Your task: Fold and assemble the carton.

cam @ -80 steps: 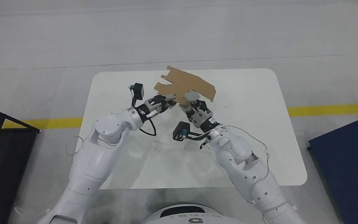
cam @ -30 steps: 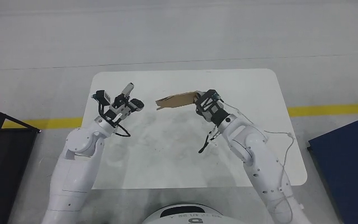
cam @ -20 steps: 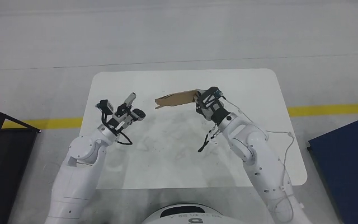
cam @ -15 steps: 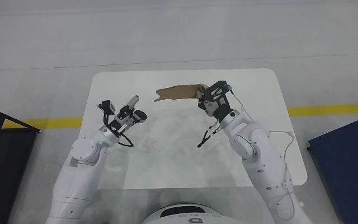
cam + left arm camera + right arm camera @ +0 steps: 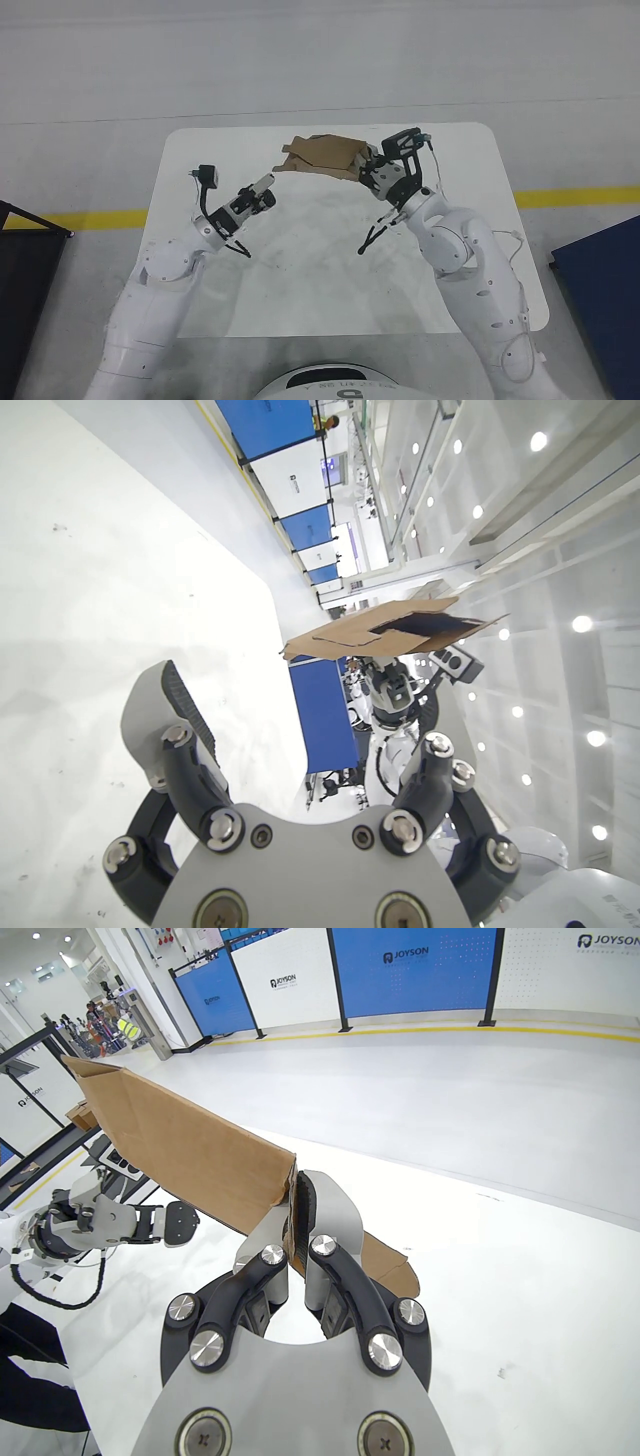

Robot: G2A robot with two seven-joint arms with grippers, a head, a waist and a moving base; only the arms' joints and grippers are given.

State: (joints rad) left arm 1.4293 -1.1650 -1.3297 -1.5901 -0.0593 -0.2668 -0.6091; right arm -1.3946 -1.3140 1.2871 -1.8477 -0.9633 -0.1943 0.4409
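Right gripper [image 5: 294, 1200] pinched tight on one edge of the carton [image 5: 185, 1148]
Brown cardboard, slightly opened, the carton is held up off the white table [image 5: 450, 260] over its far middle part, its free end reaching toward the left gripper [image 5: 305, 705]. That one hangs above the table's left half, near the carton but apart from it, fingers [image 5: 172, 695] spread wide with nothing between them

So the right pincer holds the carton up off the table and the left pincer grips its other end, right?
Not quite: the left pincer is open and apart from the carton, as the left wrist view shows. The right pincer does hold it up.
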